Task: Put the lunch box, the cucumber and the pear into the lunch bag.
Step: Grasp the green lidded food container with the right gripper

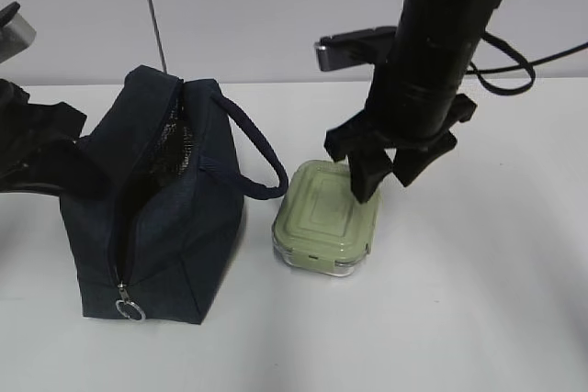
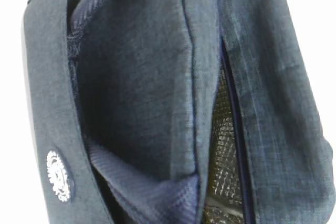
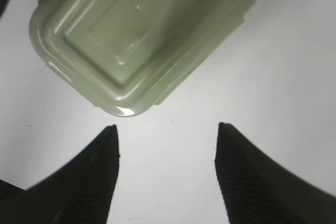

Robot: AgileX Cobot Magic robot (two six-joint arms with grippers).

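The exterior camera looks down at a slant across the white table (image 1: 478, 300); the left wrist camera presses close against the lunch bag (image 2: 157, 93), while the right wrist camera faces straight down on the lunch box (image 3: 142, 30), both also in the exterior view.

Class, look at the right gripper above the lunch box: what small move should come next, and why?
Probably lower the right gripper around the lunch box. Its jaws are open and hold nothing, the box sits on the table beside the unzipped lunch bag.

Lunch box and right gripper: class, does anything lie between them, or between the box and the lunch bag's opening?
Nothing visible lies between the box and the gripper. The right gripper hangs open above bare table beside the lunch box. Only the handle loops between the box and the unzipped lunch bag.
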